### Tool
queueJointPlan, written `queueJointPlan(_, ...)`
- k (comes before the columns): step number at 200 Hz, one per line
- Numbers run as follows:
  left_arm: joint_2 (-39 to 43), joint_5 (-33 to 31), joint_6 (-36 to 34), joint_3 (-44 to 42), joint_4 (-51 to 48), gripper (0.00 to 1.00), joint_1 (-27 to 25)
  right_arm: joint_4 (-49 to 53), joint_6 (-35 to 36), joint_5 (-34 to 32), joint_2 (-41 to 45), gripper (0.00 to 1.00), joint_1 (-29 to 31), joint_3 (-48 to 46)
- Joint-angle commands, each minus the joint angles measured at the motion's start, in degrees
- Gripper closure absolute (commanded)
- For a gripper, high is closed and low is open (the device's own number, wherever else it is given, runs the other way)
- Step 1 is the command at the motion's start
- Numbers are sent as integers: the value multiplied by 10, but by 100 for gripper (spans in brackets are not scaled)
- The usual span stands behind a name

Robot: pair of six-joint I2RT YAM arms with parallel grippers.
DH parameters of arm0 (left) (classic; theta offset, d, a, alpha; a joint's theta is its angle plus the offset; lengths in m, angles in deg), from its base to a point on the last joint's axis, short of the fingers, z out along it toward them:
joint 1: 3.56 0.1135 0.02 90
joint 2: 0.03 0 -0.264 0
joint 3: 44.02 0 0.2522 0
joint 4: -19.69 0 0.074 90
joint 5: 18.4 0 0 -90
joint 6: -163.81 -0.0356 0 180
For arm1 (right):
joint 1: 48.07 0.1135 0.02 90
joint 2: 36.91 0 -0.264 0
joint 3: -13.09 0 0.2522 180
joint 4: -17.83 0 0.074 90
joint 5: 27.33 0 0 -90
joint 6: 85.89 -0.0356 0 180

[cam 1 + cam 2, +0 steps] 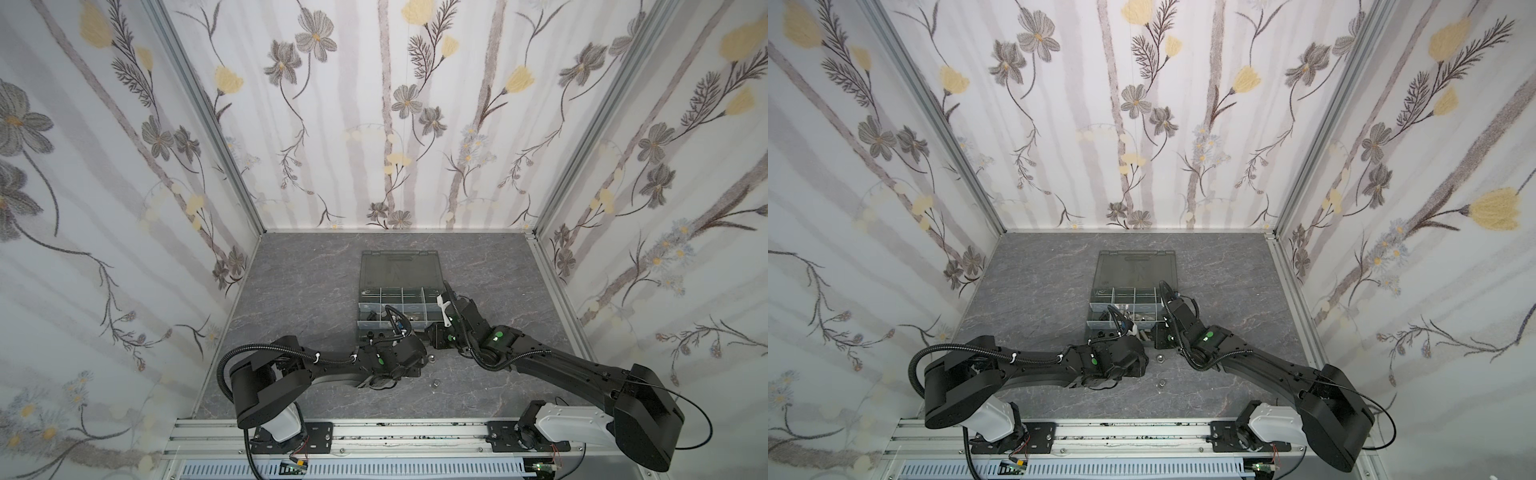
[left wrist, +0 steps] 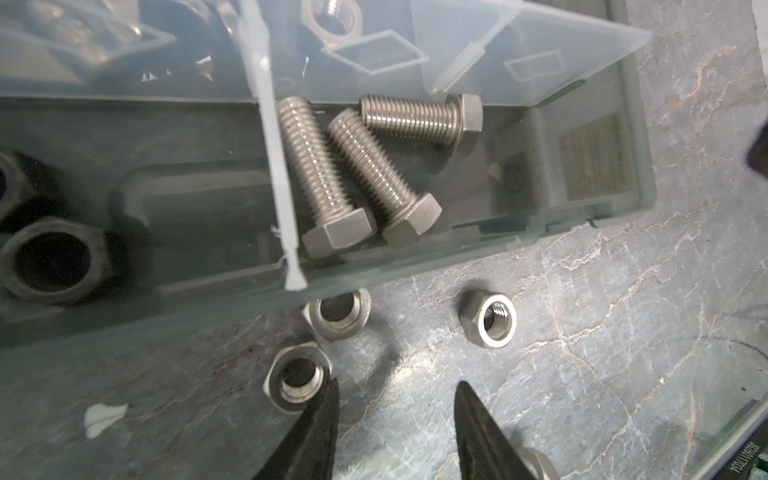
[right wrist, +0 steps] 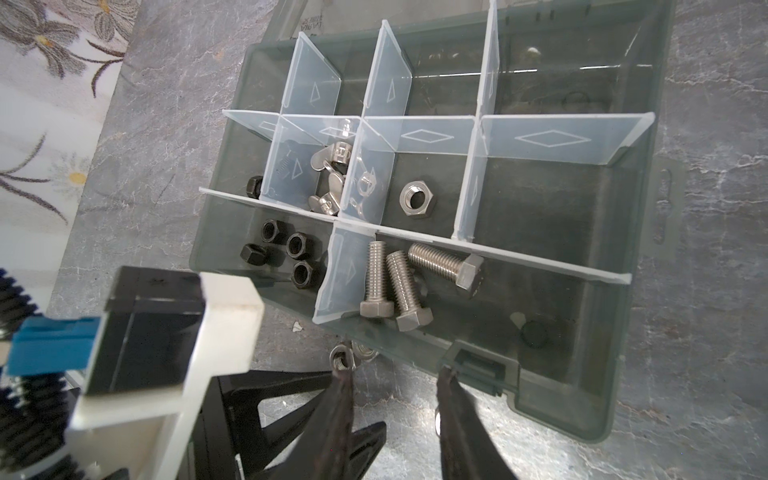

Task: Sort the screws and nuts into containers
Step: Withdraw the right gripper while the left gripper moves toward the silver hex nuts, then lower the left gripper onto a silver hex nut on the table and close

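- Tabletop, grey and marbled, bears the organizer box; its smoky lid is open on the far side.
- Left gripper hangs close over the tabletop before the box's front wall, its fingers moderately parted and empty.
- Right gripper hovers at the same wall, its fingers narrowly apart with nothing between them.
- Three silver screws lie in a front-row compartment, with black nuts in the next one.
- One loose silver nut sits just beside a left fingertip.
- A second nut lies against the wall and a third nut nearby.
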State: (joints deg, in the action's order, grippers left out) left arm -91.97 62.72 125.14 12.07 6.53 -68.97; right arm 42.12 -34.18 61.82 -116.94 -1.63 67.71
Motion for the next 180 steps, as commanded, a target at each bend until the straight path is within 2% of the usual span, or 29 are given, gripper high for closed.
queueJointPlan(1, -9, -11, -5, 5, 1, 52, -1, -3, -9, -15, 3, 65, 2, 7)
queueJointPlan(42, -31, -8, -11, 18, -4, 52, -2, -1, -18, -22, 23, 65, 2, -9)
queueJointPlan(93, -30, -54, -3, 33, -53, 52, -2, 4, -18, -26, 34, 64, 2, -19)
queueJointPlan(180, 41, -89, 4, 13, -105, 52, -9, 1, -19, -23, 28, 64, 2, -17)
